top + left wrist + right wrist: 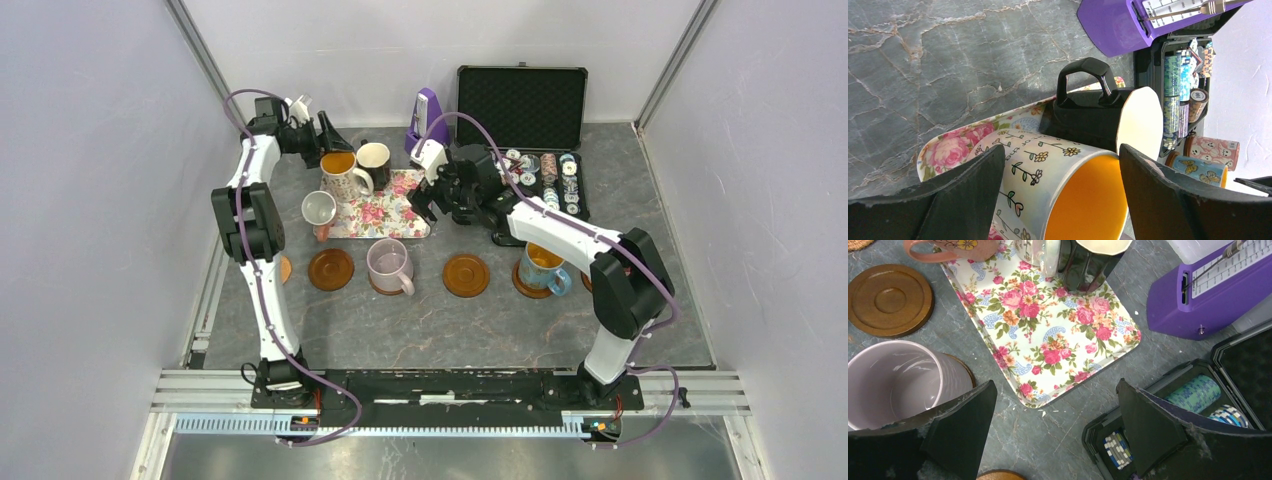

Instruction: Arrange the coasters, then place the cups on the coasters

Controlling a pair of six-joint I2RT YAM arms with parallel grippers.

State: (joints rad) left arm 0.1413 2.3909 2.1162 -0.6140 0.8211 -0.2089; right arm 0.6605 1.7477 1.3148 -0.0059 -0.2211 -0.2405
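flowered mug [1048, 180] w/ the orange-yellow inside stands upright at the far left corner of the floral tray [948, 150], touching or just beside the black mug [1088, 120] behind it, and not on a coaster yet. left jaws stand spread w/ the mug body between them, one finger [968, 195] on each side of the wall; whether the pads touch the glaze can't be told from the wrist view. so the mug sits dead between the left jaws, its long axis upright off the bench [400, 330] and crossing the closing line, rim toward the wrist cam. in the top view the handle looks to point right, toward the black mug and away from both fingers. left arm is by far the nearer. right jaws hang spread w/ nothing between them, over the tray's near right corner, beside the lilac mug [893, 380] on its coaster. further out are two bare coasters, one [331, 269] left of the lilac mug and one [466, 275] right of it; blue mug [543, 265] is on another further right; pink mug [319, 210] is by the tray's left edge. next, prob: close on the flowered mug, lift, carry to the near-left bare coaster; risk = nudging the black mug
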